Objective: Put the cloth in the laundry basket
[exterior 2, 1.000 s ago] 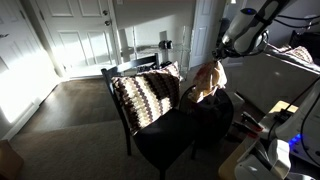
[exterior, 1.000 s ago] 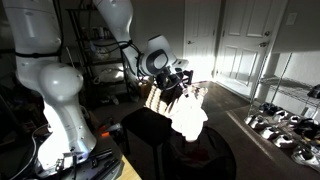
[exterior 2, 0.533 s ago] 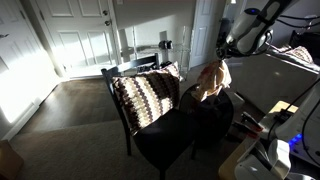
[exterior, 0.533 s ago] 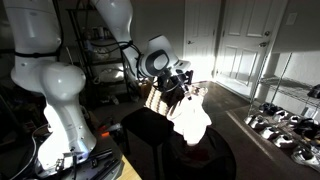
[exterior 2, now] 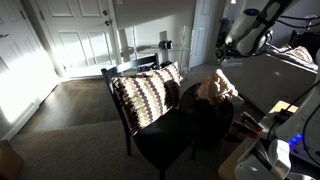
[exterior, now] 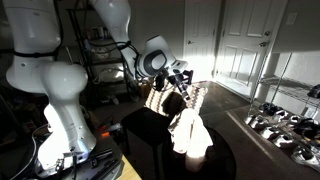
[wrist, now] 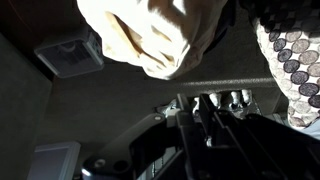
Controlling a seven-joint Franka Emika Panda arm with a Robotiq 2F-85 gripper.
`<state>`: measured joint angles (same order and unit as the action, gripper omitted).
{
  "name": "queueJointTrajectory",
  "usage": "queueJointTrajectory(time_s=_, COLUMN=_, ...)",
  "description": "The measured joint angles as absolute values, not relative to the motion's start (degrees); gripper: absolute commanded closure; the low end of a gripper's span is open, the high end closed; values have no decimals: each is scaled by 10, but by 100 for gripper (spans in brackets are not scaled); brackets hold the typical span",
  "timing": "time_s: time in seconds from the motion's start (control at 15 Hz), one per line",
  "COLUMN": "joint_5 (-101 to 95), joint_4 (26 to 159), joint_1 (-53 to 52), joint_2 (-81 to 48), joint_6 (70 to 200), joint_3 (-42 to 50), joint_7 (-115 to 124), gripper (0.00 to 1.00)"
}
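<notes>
Hovering: black Robotiq gripper [exterior: 183, 87], jaws apparently parted, empty. Pale cream crumpled cloth [exterior: 190, 130] at its 6 o'clock, over dark round laundry basket [exterior: 224, 157], likely let go to land inside.

No text, label, brand, number or sign can be read in any view (the pictures are small and dim, and any surface that could carry print is too dark or blurred to make out).
</notes>
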<state>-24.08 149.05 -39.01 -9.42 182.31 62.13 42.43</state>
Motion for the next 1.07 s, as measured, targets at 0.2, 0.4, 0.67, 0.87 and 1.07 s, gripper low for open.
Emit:
queueJointTrajectory(time_s=0.2, joint_5=-241, joint_4=1493, joint_1=-416, joint_2=-95, joint_6=1823, joint_3=631, joint_7=431, gripper=31)
queueJointTrajectory(time_s=0.4, joint_5=-241, joint_4=1499, joint_1=-433, joint_2=-93, joint_6=1823, joint_3=631, joint_7=431, gripper=12)
queueJointTrajectory(time_s=0.67, joint_5=-241, joint_4=1521, joint_1=-452, joint_2=-88, joint_6=1823, joint_3=622, joint_7=431, gripper=11)
queueJointTrajectory(time_s=0.87, joint_5=-241, joint_4=1525, joint_1=-455, joint_2=-88, joint_6=1824, joint_3=621, joint_7=431, gripper=5)
queueJointTrajectory(time_s=1.07, joint_5=-241, joint_4=1525, joint_1=-455, joint_2=-87, joint_6=1824, joint_3=621, joint_7=431, gripper=5)
